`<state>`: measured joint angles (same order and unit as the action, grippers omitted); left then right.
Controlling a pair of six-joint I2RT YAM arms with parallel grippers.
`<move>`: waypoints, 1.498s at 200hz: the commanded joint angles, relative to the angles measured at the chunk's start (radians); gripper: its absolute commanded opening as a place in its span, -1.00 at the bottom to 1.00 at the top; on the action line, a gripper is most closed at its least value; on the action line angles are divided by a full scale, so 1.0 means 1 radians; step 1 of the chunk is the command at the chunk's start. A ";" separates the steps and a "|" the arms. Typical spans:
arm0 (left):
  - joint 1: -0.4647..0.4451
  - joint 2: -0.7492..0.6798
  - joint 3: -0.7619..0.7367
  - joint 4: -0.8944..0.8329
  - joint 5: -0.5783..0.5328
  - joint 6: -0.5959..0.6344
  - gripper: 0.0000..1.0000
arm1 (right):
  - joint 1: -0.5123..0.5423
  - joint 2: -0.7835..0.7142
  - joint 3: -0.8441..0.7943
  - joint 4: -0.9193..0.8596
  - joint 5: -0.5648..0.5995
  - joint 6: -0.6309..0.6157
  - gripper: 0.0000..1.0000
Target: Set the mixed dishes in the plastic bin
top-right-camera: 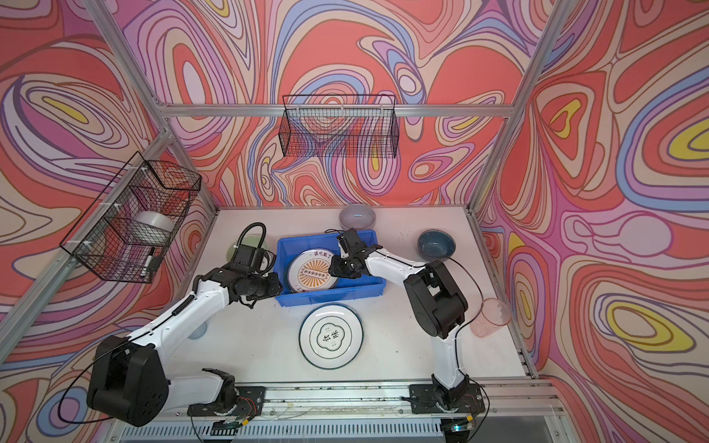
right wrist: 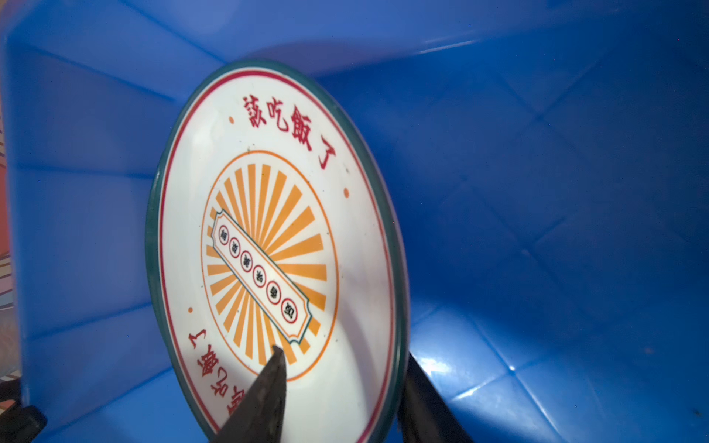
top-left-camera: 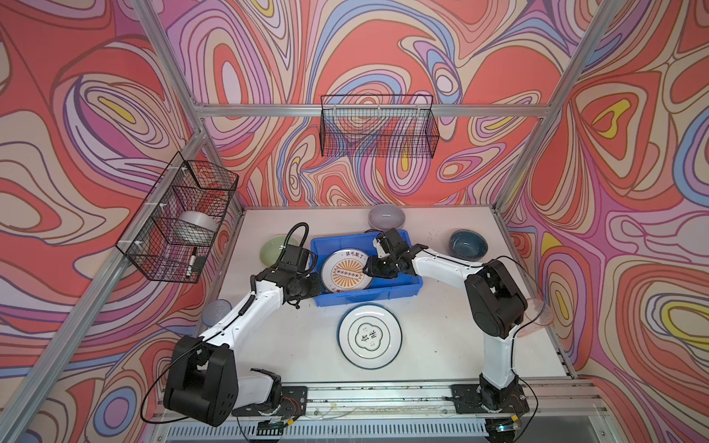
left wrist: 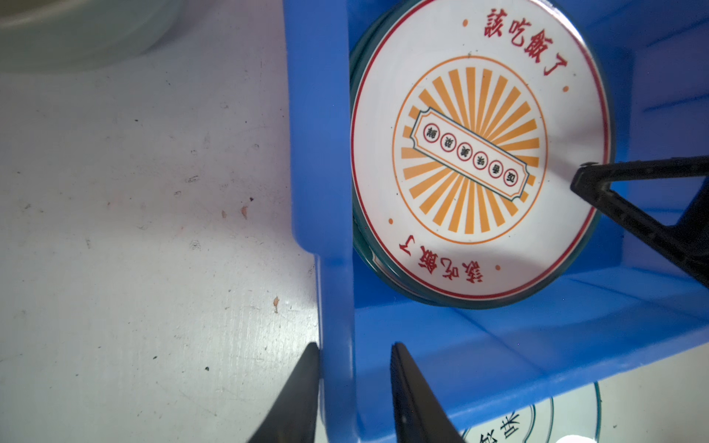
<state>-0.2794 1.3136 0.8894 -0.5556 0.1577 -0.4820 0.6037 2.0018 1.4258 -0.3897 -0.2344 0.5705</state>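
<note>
The orange sunburst plate (top-left-camera: 347, 273) lies inside the plastic bin (top-left-camera: 368, 297), toward its left wall; whether it sits quite flat on the floor I cannot tell. The right claw (right wrist: 343, 351) has its jaws parted around the plate's rim, one finger over the painted face and the other past the edge, so the plate looks let go but not cleared. That is the main hazard. If the claw pulls back at a slant, the outer finger could hook the rim and drag or flip the plate up the bin's wall. The left claw (left wrist: 355, 345) is part open astride the bin's left wall near the front corner, one finger outside and one inside. It seems ready to steady the bin. A tug from either arm could slide the whole bin across the bench (top-left-camera: 441, 326) and against the green-rimmed plate (top-left-camera: 370, 336), which lies just in front of it. The pink tumbler (top-right-camera: 491, 318) stands at the bench's right edge, close beside the right arm's elbow (top-right-camera: 437, 303), and a wide swing on the way out could tip it or push it off. The bowls and both tumblers are not yet in the bin, so space beside the plate matters.
</note>
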 commanded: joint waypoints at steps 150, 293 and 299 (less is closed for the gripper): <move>0.003 -0.010 0.042 -0.036 0.044 0.005 -0.23 | 0.046 -0.030 0.082 -0.161 0.143 -0.121 0.19; -0.063 -0.321 -0.075 -0.159 0.105 -0.013 -0.01 | 0.045 -0.512 -0.266 -0.160 -0.039 -0.144 0.32; -0.072 -0.332 -0.084 -0.162 0.097 -0.019 -0.01 | 0.045 -0.531 -0.292 -0.159 -0.047 -0.140 0.32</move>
<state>-0.3252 1.0180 0.8455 -0.6640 0.2516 -0.4786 0.6456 1.5387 1.2186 -0.5652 -0.2085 0.4206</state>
